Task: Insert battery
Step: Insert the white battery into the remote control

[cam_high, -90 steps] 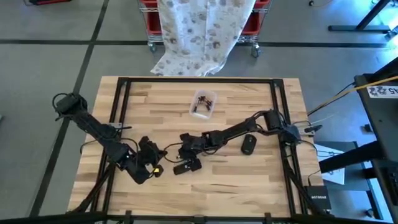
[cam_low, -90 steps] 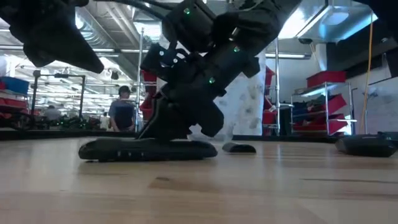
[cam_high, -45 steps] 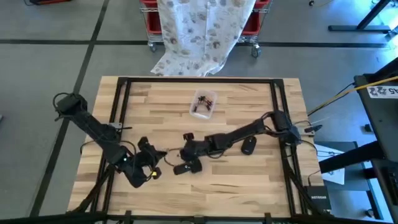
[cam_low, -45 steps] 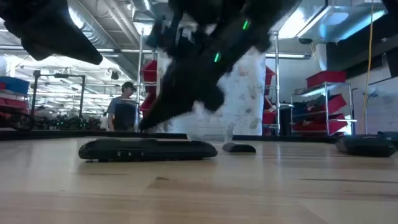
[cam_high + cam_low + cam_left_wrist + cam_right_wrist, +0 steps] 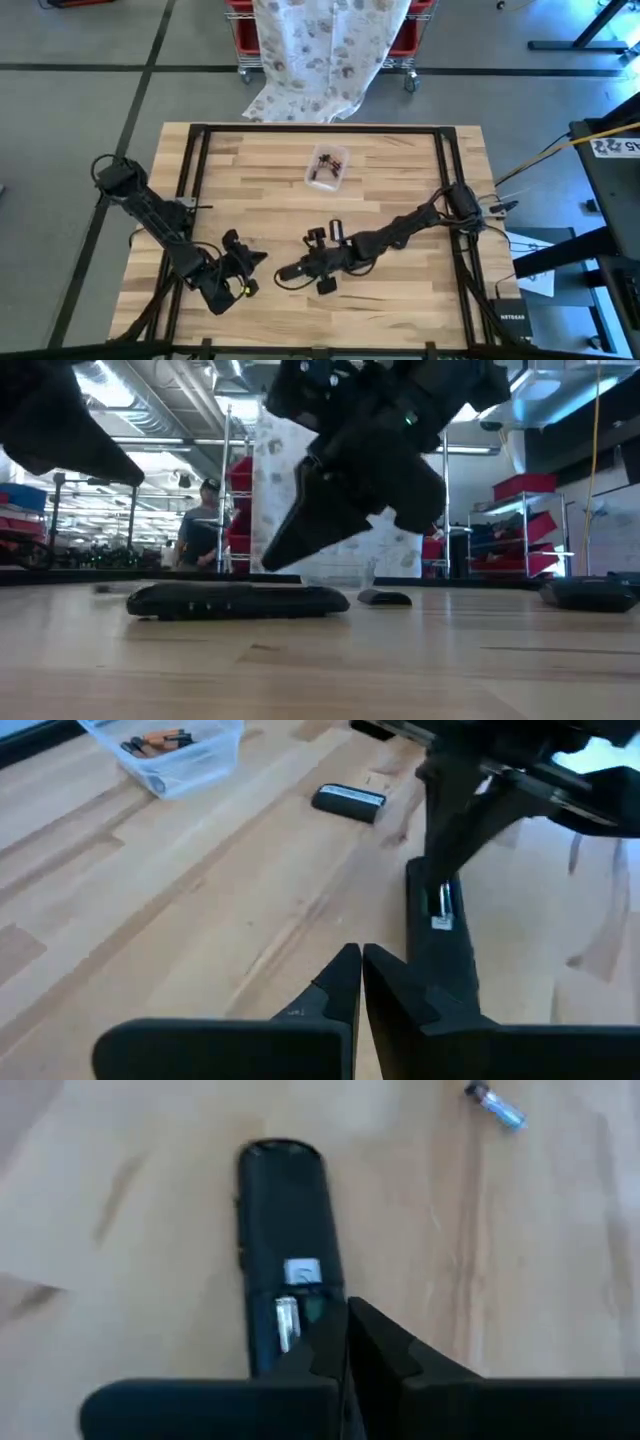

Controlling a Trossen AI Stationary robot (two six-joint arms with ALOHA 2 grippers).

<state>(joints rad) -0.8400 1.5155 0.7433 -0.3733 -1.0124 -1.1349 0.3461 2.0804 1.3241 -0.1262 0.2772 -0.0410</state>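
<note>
1. Two arms are over the wooden table (image 5: 400, 290). You will find the left gripper (image 5: 360, 965) in the lower left of the high view, its fingers pressed together with nothing between them, pointing towards the middle of the table
2. Just right of it, in the lower centre of the high view, lies your task's piece: the black remote (image 5: 285, 1210), flat on the wood, back up, with its battery bay open. One battery (image 5: 287, 1323) already sits in that bay
3. The right gripper (image 5: 347, 1320) hangs over the remote's bay end, just above the seated battery. Its fingers are closed against each other and you can see nothing pinched in them
4. A loose battery (image 5: 495, 1105) lies on the wood near the remote's far end, apart from it
5. Above the centre of the high view stands the clear tub (image 5: 326, 166) holding more batteries
6. The remote's black cover (image 5: 348, 800) lies on the table between the tub and the remote
7. From the remote, the right arm stretches to its base at the table's right edge
</note>
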